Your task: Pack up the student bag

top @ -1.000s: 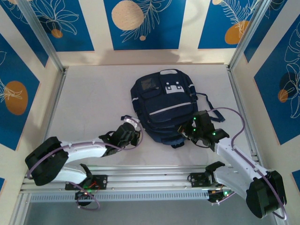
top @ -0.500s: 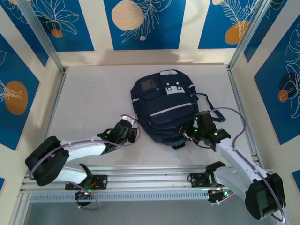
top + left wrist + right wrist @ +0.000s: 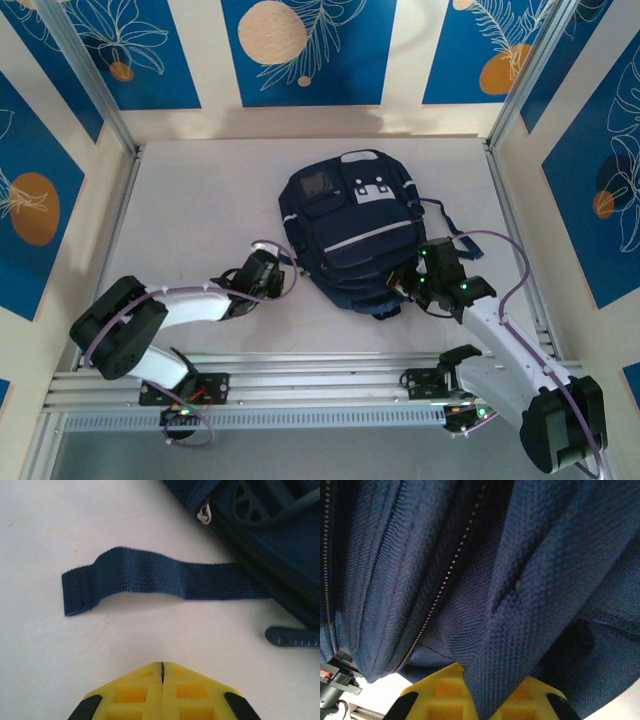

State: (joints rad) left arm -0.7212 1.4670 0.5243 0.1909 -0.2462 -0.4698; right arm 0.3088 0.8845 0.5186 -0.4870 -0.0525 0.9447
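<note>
The student bag (image 3: 350,230), navy blue with white patches and a thin light stripe, lies flat in the middle of the table. My left gripper (image 3: 280,281) is shut and empty just left of the bag's near corner; in the left wrist view its yellow tips (image 3: 162,666) hover over bare table short of a loose navy strap (image 3: 150,577). My right gripper (image 3: 402,285) is at the bag's near right corner. In the right wrist view it (image 3: 492,674) is shut on a navy webbing band (image 3: 520,615) of the bag (image 3: 395,555).
A white zip pull (image 3: 203,516) and a ribbed strap end (image 3: 292,636) sit at the bag's edge. Metal posts and patterned walls (image 3: 300,50) enclose the table (image 3: 190,210). An aluminium rail (image 3: 320,370) runs along the near edge. Dark straps (image 3: 440,212) trail off the bag's right side.
My left gripper has drawn back to the left, away from the bag's near corner. The right gripper has shifted slightly right, still gripping the bag.
</note>
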